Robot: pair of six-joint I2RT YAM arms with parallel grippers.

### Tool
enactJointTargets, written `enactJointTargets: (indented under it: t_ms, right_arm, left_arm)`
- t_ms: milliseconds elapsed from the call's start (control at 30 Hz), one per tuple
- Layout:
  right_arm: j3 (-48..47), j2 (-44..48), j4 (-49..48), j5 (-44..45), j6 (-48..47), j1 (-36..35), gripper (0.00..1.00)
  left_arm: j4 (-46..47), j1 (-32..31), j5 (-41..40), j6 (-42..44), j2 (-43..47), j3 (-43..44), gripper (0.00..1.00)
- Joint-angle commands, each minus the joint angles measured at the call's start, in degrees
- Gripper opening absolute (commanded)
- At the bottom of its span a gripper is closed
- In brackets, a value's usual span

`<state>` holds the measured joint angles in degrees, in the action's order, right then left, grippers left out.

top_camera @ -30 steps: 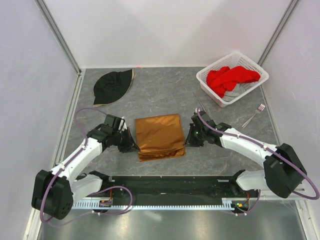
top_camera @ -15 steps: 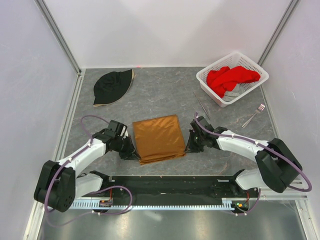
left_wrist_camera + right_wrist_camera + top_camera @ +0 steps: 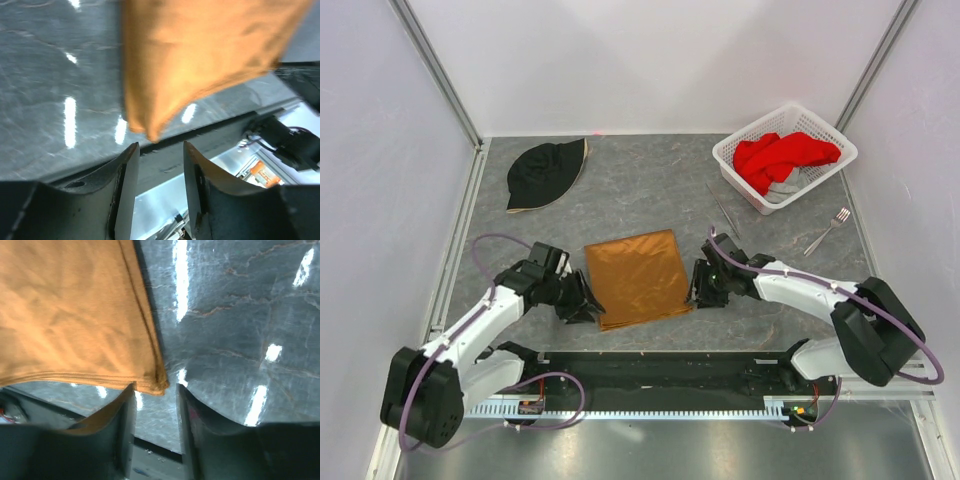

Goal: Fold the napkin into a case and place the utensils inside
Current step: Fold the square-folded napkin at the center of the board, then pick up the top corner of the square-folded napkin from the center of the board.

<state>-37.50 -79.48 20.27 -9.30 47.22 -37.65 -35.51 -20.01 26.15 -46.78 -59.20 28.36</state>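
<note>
The folded napkin (image 3: 637,277) lies flat, one near corner just ahead of the left gripper (image 3: 588,305), the other at the right gripper (image 3: 698,290), the right one closer, jaws parted and empty.

**Left wrist view**

1. The left gripper (image 3: 159,150) fills the lower edge of the frame. Its two dark fingers (image 3: 126,182) stand apart, with a clear gap between them.
2. The napkin (image 3: 200,55), a shiny orange-brown cloth, lies on the table (image 3: 55,90) in the upper half of the frame. It appears blurred.
3. One corner of the napkin points down toward the gap and ends just beyond the fingertips, closer to the finger on the left side of the frame.
4. The table surface is grey and marbled, with bright streaks of reflected light.
5. A black strip (image 3: 235,127) borders the table edge. Beyond it are pale metal, cables and a small orange tag (image 3: 263,172).
</note>
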Motion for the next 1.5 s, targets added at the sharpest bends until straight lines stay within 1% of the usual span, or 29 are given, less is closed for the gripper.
enactJointTargets:
  t_ms: [0,33,67,100,133,167,200,267,367,467,600,700,767,800,833,900,933,1033,1067,1167,1200,1267,1467]
  right_arm:
    - [-5.6,4.2,2.4,-0.7,-2.7,0.1,0.56]
    - [-8.0,3.8,2.7,-0.2,-3.4,0.0,0.58]
    - [-8.7,2.9,2.0,0.0,-3.9,0.0,0.59]
    - [-9.4,2.0,1.5,-0.1,-4.2,0.1,0.59]
    - [-10.8,0.8,0.6,-2.3,-5.2,-0.1,0.56]
    - [-11.1,-1.8,-1.4,-3.4,-5.1,-0.1,0.49]
    - [-11.1,-2.9,-2.5,-4.7,-4.8,-0.2,0.42]
    - [-9.4,-4.8,-6.4,-7.5,-3.6,-0.8,0.28]
    - [-5.1,-5.0,-9.1,-7.1,-2.8,-0.9,0.18]
    - [-1.0,-4.6,-10.8,-5.9,-2.8,-0.9,0.13]
    - [6.2,-4.1,-13.3,-3.7,-2.5,-0.7,0.12]
    - [8.1,-2.8,-13.1,-2.7,-2.8,0.0,0.11]
    - [8.1,0.1,-11.0,-1.7,-3.0,0.1,0.13]
    - [7.5,1.2,-9.9,-0.7,-3.3,0.1,0.15]
    - [7.0,3.5,-8.8,-0.3,-3.5,0.1,0.21]
    - [5.0,5.8,-4.5,1.6,-4.5,0.1,0.25]
    - [4.1,7.7,-1.1,2.6,-5.1,0.1,0.30]
    - [0.9,10.2,5.3,6.9,-7.5,0.1,0.36]
    - [0.1,10.6,6.3,7.7,-7.9,0.1,0.36]
    - [-1.8,9.6,8.6,7.6,-8.8,0.1,0.36]
    - [-1.9,8.3,8.5,7.1,-9.0,0.0,0.31]
    - [-2.1,7.1,7.9,6.5,-8.9,0.1,0.27]
    - [-2.5,4.8,6.7,7.2,-9.0,0.0,0.26]
  left_arm:
    - [-3.3,-0.2,1.2,0.2,3.8,10.3,0.47]
    - [-2.6,-0.2,1.0,0.4,3.1,11.2,0.43]
    - [-0.7,-0.2,1.4,0.3,2.1,11.6,0.36]
    - [0.9,-0.2,2.3,0.1,-1.0,11.4,0.30]
    - [2.7,-0.2,4.8,-0.1,-2.6,10.8,0.23]
    - [5.2,-0.2,5.2,-0.1,-4.6,10.1,0.15]
    - [6.1,-0.2,5.2,-0.1,-7.7,8.7,0.13]
    - [7.2,-0.2,4.6,0.2,-10.1,7.1,0.09]
    - [9.3,-0.3,3.9,-0.7,-10.9,1.9,0.08]
    - [11.4,-0.5,3.5,-2.2,-10.0,-2.2,0.08]
    - [15.4,-1.2,2.6,-4.6,-10.7,-7.0,0.08]
    - [17.8,-2.0,1.2,-4.1,-14.5,-7.4,0.07]
    - [19.3,-2.7,1.0,-3.4,-17.1,-6.7,0.07]
    - [19.9,-3.5,0.2,-3.3,-17.6,-6.4,0.07]
    - [20.0,-4.1,-0.2,-3.3,-18.1,-6.0,0.07]
    - [21.3,-5.8,-1.4,-2.8,-19.4,-4.5,0.07]
    - [21.0,-6.1,-1.5,-2.4,-20.0,-3.9,0.07]
    - [19.7,-6.6,-2.6,-2.0,-20.1,-3.0,0.07]
    - [19.7,-7.1,-2.8,-2.1,-19.8,-3.2,0.07]
    - [19.5,-7.8,-1.8,-2.1,-18.2,-2.7,0.07]
    - [19.3,-8.0,-1.5,-2.2,-17.4,-2.5,0.07]
    - [19.0,-8.1,-1.4,-2.3,-16.2,-1.9,0.08]
    - [16.6,-8.2,-2.3,-1.6,-12.4,-1.7,0.08]
